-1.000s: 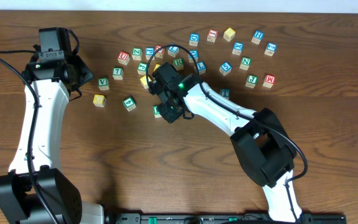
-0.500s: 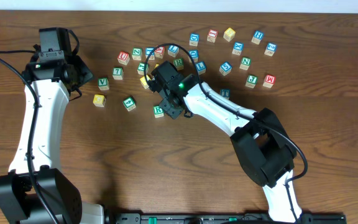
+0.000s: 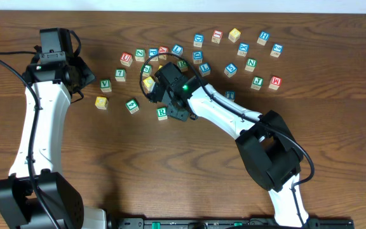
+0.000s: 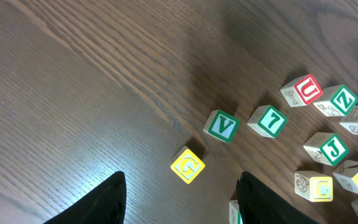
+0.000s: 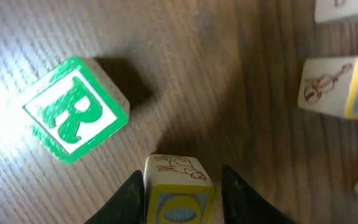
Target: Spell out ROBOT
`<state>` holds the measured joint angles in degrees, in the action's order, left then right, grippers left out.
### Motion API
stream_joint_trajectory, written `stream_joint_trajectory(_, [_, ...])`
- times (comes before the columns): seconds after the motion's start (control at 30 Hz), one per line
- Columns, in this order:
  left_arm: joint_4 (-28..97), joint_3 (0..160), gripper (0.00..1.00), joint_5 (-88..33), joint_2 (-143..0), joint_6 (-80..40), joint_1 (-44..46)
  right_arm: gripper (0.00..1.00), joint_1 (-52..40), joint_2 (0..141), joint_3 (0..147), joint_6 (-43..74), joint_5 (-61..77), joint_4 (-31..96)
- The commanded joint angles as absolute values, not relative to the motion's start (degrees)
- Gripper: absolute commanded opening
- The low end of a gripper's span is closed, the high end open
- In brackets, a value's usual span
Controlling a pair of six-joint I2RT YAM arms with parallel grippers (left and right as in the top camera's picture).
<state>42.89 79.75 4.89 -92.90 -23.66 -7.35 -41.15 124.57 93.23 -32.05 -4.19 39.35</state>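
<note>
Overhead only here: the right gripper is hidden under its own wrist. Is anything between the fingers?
Observer: Yes. The right wrist view shows a yellow-framed O cube in the right gripper, with a finger close on each side. I cannot tell whether they clamp it.
Operator: And the left gripper's state?
Observer: The left gripper is open with nothing between its fingers. A yellow G cube lies ahead of it on the table.

The right arm (image 3: 221,111) stretches from its base at the near edge, and the right end effector (image 3: 151,86) sits just beyond the R cube (image 3: 162,113), fingers (image 5: 132,193) around a yellow cube (image 5: 178,180) (a green light glows on the wrist). The left arm (image 3: 40,121) stands well left of the R cube, upright and bent inward, with the left end effector (image 4: 180,199) spread wide.
</note>
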Motion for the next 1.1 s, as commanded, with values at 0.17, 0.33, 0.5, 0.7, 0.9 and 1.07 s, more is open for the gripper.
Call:
stream_joint_trajectory(0.17, [43.05, 79.72, 0.57, 6.07, -93.56, -22.72, -7.60, 0.40, -40.84, 125.40, 92.97, -46.33, -4.60, 39.38])
stream_joint_trajectory(0.33, [43.05, 79.72, 0.56, 6.07, -93.56, -22.72, -7.60, 0.40, -40.82, 125.38, 92.99, -47.86, -4.34, 37.58])
stream_joint_trajectory(0.5, [43.09, 79.72, 0.57, 6.07, -93.56, -22.72, -7.60, 0.40, -40.82, 123.33, 93.01, -40.66, -4.34, 34.41])
stream_joint_trajectory(0.7, [43.05, 79.72, 0.56, 6.07, -93.56, -22.72, -7.60, 0.52, -40.29, 117.82, 93.01, -17.61, -2.17, 33.01])
stream_joint_trajectory(0.9, [43.05, 79.72, 0.56, 6.07, -93.56, -22.72, -7.60, 0.34, -39.35, 117.97, 92.97, -1.74, 7.22, 40.18])
stream_joint_trajectory(1.07, [42.98, 79.72, 0.57, 6.07, -93.56, -22.72, -7.60, 0.17, -39.33, 119.39, 92.92, 0.91, 10.57, 43.62])
